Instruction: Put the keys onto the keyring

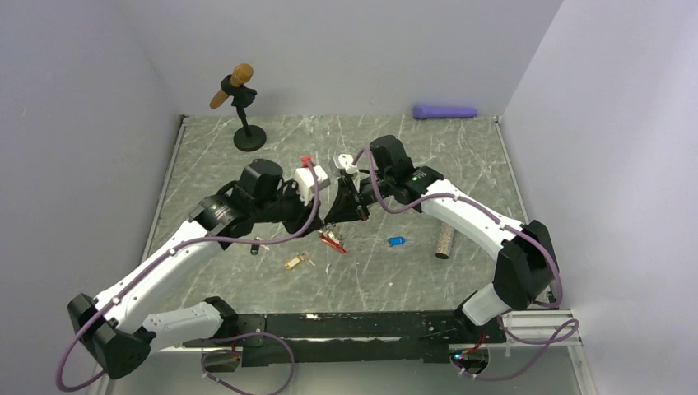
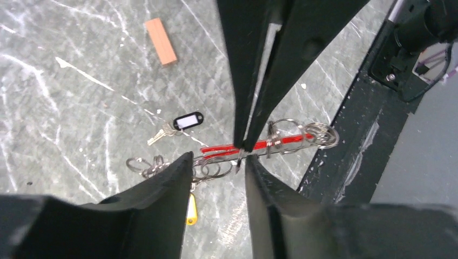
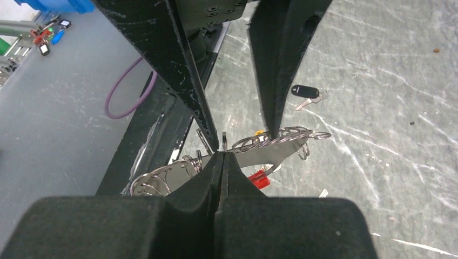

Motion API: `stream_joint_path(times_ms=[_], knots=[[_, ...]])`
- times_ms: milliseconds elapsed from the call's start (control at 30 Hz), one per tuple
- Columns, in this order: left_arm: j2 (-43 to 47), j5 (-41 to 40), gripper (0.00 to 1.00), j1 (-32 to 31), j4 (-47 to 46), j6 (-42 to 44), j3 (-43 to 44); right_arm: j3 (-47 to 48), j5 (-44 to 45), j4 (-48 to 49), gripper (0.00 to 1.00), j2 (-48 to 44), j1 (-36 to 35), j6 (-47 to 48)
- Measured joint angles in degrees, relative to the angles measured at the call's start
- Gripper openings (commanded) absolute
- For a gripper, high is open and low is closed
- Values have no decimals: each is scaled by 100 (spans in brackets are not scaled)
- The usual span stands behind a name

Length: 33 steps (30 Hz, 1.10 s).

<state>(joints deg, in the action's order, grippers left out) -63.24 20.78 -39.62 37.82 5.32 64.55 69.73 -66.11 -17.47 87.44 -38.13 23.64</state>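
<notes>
Overhead, the keyring [image 1: 332,240], a red plastic clip on bunched silver rings, is held up by the right gripper above the grey marble table [image 1: 477,156] between a yellow-tagged silver key [image 1: 296,262] and a blue-tagged silver key [image 1: 396,241]. Left wrist: the left gripper [image 2: 217,160] is partly open above it. Right wrist: the right gripper [image 3: 221,155] has its 2 fingers pressed together.

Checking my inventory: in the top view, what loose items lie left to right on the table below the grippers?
black-tagged key → yellow-tagged key → blue-tagged key → tan cylinder
</notes>
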Motion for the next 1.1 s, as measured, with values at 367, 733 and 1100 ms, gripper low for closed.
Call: stream_joint_path(times_ms=[367, 733, 1100], knots=[[2332, -448, 63, 546, -1523, -719, -1707, 970, 343, -999, 0, 227, -44, 721], [2787, -658, 50, 619, -2754, -610, -2603, 1996, 1211, -3115, 0, 551, -44, 2752], [4247, 203, 37, 623, -3565, 662, -3818, -407, 1945, -1523, 0, -1338, -553, 3733]])
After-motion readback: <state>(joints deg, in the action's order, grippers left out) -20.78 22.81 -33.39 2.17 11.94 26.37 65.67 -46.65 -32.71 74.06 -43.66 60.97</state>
